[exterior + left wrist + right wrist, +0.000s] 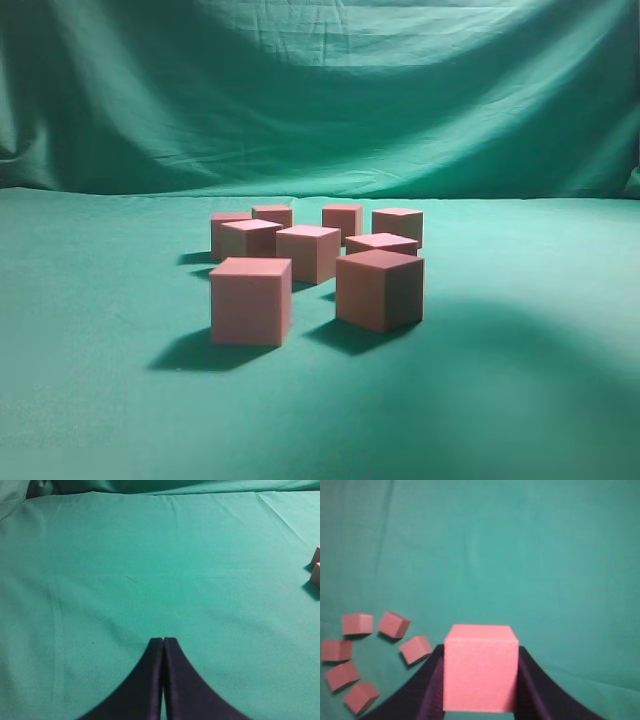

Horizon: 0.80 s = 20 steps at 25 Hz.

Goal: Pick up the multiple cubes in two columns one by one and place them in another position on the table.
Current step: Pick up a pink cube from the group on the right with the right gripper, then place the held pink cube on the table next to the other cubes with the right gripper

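Several salmon-pink cubes [250, 300] stand in a loose cluster in two rough columns on the green table [100, 400]; no gripper shows in the exterior view. My right gripper [480, 652] is shut on one pink cube [479, 667], held well above the cloth. Below it to the left, several loose cubes [394, 624] lie in an arc. My left gripper [163, 640] is shut with nothing between its fingers, low over bare cloth. Corners of two cubes [316, 565] peek in at the left wrist view's right edge.
A draped green backdrop [320, 90] rises behind the table. Bare cloth surrounds the cluster on the left, right and front. A broad soft shadow [520, 350] falls on the cloth to the right of the cubes.
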Each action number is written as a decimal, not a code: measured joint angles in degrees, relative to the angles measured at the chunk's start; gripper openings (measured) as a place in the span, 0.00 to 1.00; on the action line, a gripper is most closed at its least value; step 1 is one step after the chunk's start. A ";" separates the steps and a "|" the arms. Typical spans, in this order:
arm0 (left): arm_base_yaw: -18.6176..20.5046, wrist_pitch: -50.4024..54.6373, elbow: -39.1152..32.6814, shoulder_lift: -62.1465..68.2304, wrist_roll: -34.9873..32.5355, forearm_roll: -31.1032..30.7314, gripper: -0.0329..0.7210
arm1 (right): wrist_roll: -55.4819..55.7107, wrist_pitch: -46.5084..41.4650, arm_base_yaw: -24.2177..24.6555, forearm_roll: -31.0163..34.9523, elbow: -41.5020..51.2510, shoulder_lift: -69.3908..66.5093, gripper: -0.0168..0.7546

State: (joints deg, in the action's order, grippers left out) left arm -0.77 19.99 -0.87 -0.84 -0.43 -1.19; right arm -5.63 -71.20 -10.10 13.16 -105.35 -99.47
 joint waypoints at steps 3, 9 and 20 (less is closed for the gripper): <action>0.00 0.00 0.00 0.00 0.00 0.00 0.04 | 0.00 -0.52 -2.97 0.39 4.12 5.76 0.36; 0.00 0.00 0.00 0.00 0.00 0.00 0.04 | -0.02 -0.79 -11.08 2.68 11.58 11.91 0.36; 0.00 0.00 0.00 0.00 0.00 0.00 0.04 | -0.96 -0.42 -36.90 4.84 19.44 9.45 0.36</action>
State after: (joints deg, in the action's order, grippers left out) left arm -0.77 19.99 -0.87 -0.84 -0.43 -1.19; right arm -6.59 -71.63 -47.00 18.00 -85.92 -90.02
